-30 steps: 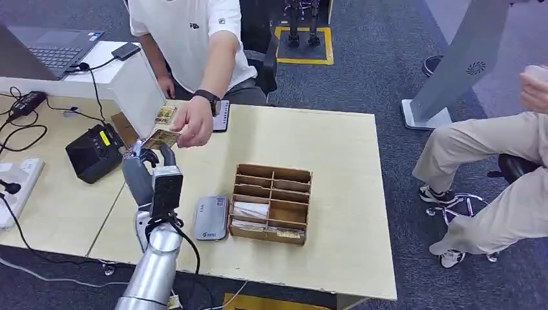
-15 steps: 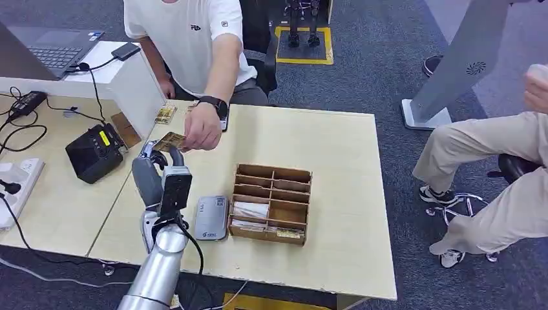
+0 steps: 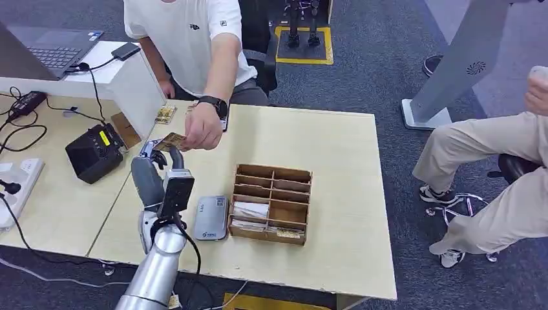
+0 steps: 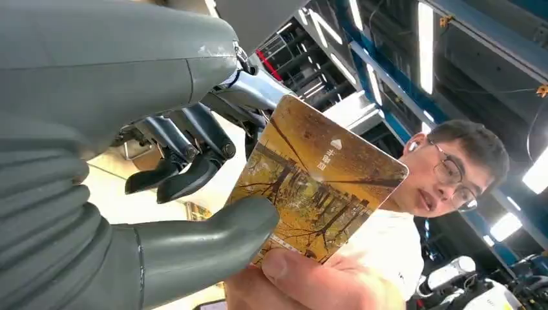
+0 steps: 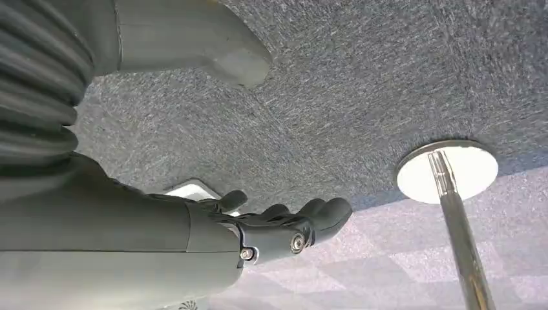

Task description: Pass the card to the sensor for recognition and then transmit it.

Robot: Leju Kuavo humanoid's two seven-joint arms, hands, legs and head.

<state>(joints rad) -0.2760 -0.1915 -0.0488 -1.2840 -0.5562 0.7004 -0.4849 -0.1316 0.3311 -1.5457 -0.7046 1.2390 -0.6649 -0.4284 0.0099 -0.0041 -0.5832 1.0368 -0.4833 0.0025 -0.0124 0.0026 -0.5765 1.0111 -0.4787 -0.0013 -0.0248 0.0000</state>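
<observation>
While the left arm rises from the near edge of the table (image 3: 336, 194), its forearm stands almost upright and the left hand (image 3: 157, 169) is lifted above the table's left part. This hand grasps the card (image 3: 169, 141): in the left wrist view the thick thumb (image 4: 213, 236) presses on the card's printed face and the dark fingers (image 4: 187, 165) curl behind it. The card, yellow-brown with a picture of trees, is held in the air, tilted, just near the far left part of the table. A person's hand (image 3: 201, 127) reaches from the far side and pinches the same card at its other end, so both hold it together. The grey sensor (image 3: 211, 217) lies flat on the table, nearer than the card, just left of the wooden organizer (image 3: 271, 203). The right hand (image 5: 284, 226) hangs over the grey carpet, released, fingers lightly bent and holding nothing.
</observation>
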